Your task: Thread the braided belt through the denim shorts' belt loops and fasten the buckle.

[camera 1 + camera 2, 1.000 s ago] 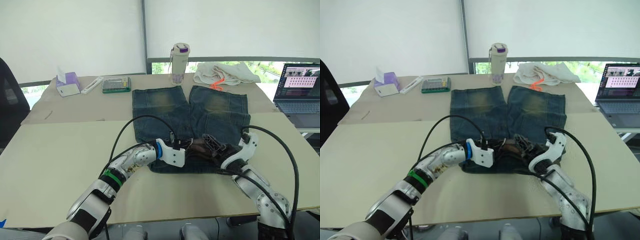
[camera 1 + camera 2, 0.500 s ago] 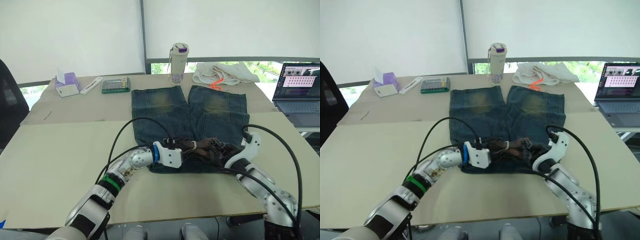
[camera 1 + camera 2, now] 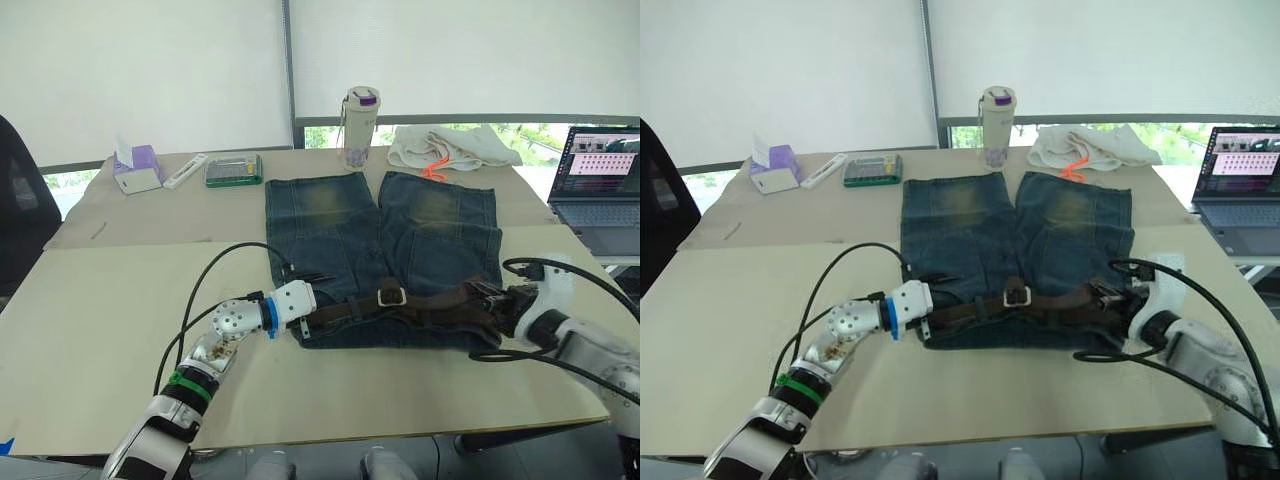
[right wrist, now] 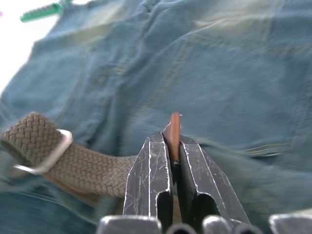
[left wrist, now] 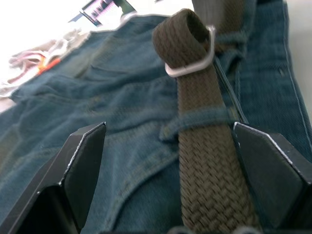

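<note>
The braided belt lay stretched along the waistband of the denim shorts, near the counter's front edge. The buckle sat about mid-waistband, with the strap passed through it. In my left wrist view the belt ran under one of the belt loops; I could not tell whether the other loops were threaded.

My right tool was clamped on the belt's brown tip at the right end of the waistband. My left tool was at the left end with its fingers spread wide on either side of the strap, holding nothing.

The shorts lay flat, legs pointing toward the counter's far edge. Beyond them stood a water bottle, with a bundled cloth beside it. A tissue box and a calculator sat toward the far left corner, a laptop off the right edge.

Risks, as I judged them:
- The right grip was only on the thin tip, so a hard pull might slip it free.
- With the left tool not gripping, pulling right could drag the shorts or draw the strap back out of the loop.
- The buckle pin might not have been seated, so fastening looked unconfirmed.
</note>
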You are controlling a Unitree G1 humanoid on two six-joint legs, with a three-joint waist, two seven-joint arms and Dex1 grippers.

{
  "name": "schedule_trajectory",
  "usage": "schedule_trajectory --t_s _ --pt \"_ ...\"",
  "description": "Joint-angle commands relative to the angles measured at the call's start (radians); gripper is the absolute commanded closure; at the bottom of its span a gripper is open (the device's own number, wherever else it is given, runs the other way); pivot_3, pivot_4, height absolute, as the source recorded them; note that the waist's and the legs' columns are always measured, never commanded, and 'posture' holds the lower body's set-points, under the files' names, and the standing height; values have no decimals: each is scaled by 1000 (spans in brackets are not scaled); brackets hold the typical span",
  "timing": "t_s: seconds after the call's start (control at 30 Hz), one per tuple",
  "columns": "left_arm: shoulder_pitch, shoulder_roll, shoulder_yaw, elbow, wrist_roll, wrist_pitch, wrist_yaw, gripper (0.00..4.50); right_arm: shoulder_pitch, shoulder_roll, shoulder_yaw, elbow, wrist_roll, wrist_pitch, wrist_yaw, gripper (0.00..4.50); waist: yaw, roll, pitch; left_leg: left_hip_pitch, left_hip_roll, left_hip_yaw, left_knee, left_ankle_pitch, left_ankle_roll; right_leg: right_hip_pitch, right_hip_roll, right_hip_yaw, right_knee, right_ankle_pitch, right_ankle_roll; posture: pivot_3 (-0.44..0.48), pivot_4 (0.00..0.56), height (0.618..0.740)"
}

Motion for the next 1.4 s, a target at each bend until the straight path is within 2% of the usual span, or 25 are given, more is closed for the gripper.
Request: schedule_trajectory --t_s 0.03,0.17,0.33,0.6,0.77,1.07,1.17,1.4 --pt "14 11 -22 -11 39 -6 -30 73 7 -59 -15 -9 -89 -44 71 4500 0 0 0 0 0 0 0 0 0 0 0 0 0 0 0 0 150 740" --pt "30 23 -28 -12 58 4 -54 73 0 -83 -40 3 -141 -62 127 4500 0 0 0 0 0 0 0 0 0 0 0 0 0 0 0 0 150 740" --pt "50 99 -46 1 98 10 -117 73 -128 -40 -136 -12 -10 2 115 4500 -4 1 -1 1 1 0 0 0 0 0 0 0 0 0 0 0 150 740" --pt "26 177 -16 68 135 15 -87 73 -200 -17 -191 -68 148 102 89 4500 -5 1 -1 1 2 0 0 0 1 1 1 0 0 0 0 0 150 740" --pt "24 196 -19 87 142 9 -78 73 -178 -57 -209 -62 131 101 119 4500 -9 2 -2 2 3 0 0 -1 1 1 2 0 2 0 0 0 150 740" --pt "30 185 -37 84 142 5 -77 73 -250 -4 -274 -85 315 99 105 4500 -9 4 -3 2 4 0 0 -1 1 1 3 0 2 0 -1 0 150 740" --pt "31 183 -40 82 141 7 -77 73 -233 -20 -276 -76 317 98 108 4500 -8 4 -3 2 4 0 0 -1 1 1 2 0 2 0 -1 0 150 740" --pt "28 172 -13 65 91 28 -91 73 -91 -109 -152 -70 119 109 165 4500 -9 5 -4 2 4 0 0 -1 1 1 2 0 2 -1 1 0 150 740"
